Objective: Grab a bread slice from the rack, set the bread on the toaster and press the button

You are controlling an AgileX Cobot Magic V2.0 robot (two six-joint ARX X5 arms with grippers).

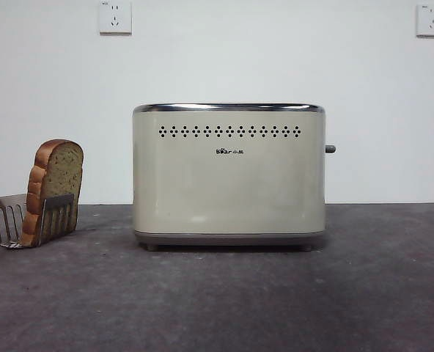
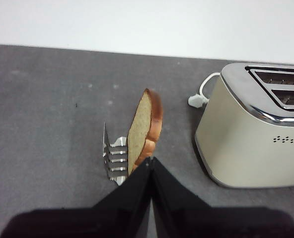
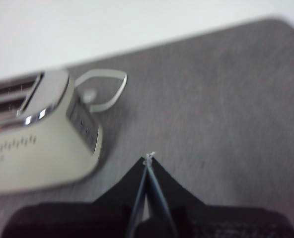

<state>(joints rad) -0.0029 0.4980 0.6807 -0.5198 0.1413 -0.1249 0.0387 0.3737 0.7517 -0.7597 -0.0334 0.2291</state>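
The slice of bread (image 1: 54,183) stands upright in the small metal rack (image 1: 8,216) at the left of the table. The cream toaster (image 1: 229,176) stands in the middle, its dark button (image 1: 330,149) sticking out of its right side. In the left wrist view my left gripper (image 2: 151,161) is shut and empty, high above the table, near the bread (image 2: 144,129) and rack (image 2: 114,161), with the toaster (image 2: 241,144) to one side. My right gripper (image 3: 148,159) is shut and empty above bare table beside the toaster's (image 3: 37,144) button end. Neither arm shows in the front view.
The toaster's white cord (image 3: 105,91) loops on the table behind it, also seen in the left wrist view (image 2: 201,94). Two white wall sockets (image 1: 115,17) (image 1: 431,20) sit high on the white back wall. The table (image 1: 217,301) is dark grey.
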